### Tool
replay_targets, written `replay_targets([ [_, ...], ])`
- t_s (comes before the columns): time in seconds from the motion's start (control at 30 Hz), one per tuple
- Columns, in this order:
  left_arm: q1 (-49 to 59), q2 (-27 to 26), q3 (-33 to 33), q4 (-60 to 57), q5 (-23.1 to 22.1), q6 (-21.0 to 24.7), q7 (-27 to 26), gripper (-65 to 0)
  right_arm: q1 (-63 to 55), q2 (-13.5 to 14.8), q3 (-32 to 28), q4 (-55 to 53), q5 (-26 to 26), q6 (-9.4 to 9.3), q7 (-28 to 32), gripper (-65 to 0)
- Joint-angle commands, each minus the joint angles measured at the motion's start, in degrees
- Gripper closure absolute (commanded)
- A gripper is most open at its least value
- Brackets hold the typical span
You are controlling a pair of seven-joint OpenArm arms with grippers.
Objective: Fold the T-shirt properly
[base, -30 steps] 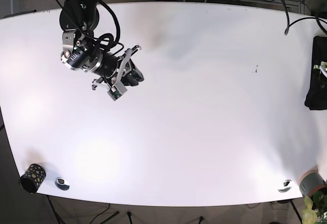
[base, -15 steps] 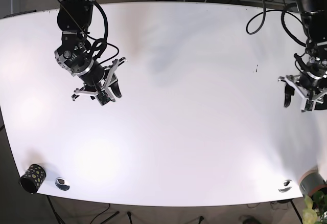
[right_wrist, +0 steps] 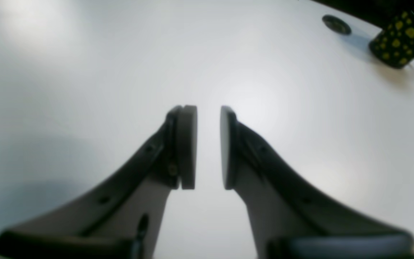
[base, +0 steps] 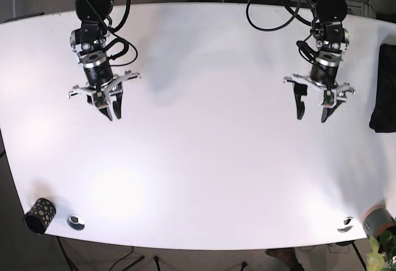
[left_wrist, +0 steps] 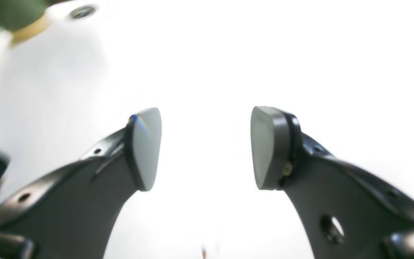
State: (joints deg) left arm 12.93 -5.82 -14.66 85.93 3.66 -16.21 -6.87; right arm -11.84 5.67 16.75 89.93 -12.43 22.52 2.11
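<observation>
Folded dark T-shirt [base: 385, 88] lies at desk [base: 210, 159] edge, untouched; left end effector [base: 312, 111] has swung in, fingers wide apart, right end effector [base: 113, 111] narrowly parted, both empty — prob. fold done, arms homing.

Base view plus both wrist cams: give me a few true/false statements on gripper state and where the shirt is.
1. The left gripper holds the dark folded cloth. False: its jaws stand apart with nothing between them, and the dark folded cloth lies at the table's side edge, apart from it.
2. The right gripper has only a narrow gap between its pads. True.
3. The left gripper is open wider than the right. True.
4. A spotted black cup stands at a table corner. True.
5. Both grippers touch each other. False: they hang over opposite sides of the table.
</observation>
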Motion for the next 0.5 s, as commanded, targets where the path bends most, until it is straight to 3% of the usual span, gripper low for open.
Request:
replay_targets([
  [0.0, 1.62, 1.74, -0.16, 3.87, -0.8, 0.51, -1.96, -35.7, -1.22, 1.14, -0.01, 0.66, 0.78, -0.94, 5.14, -10.1],
  [0.1, 5.84, 4.73, -0.07, 6.25, -0.72, 0.51, -1.96, -35.4, -4.38, 2.11, -0.01, 0.58, 2.1, -1.2, 7.17, -10.1],
  [0.23, 11.03, 7.19, 0.63, 8.71, -0.54, 0.51, -1.79, -35.3, -8.34, 2.46, -0.01, 0.75, 7.9, -0.85, 7.17, -10.6],
  [0.47, 22.72, 7.71, 1.16, 15.92, -0.98, 0.51, -1.7, -35.1, -16.08, 5.98, -0.27, 0.75, 15.28, -0.77, 7.25, -10.6],
])
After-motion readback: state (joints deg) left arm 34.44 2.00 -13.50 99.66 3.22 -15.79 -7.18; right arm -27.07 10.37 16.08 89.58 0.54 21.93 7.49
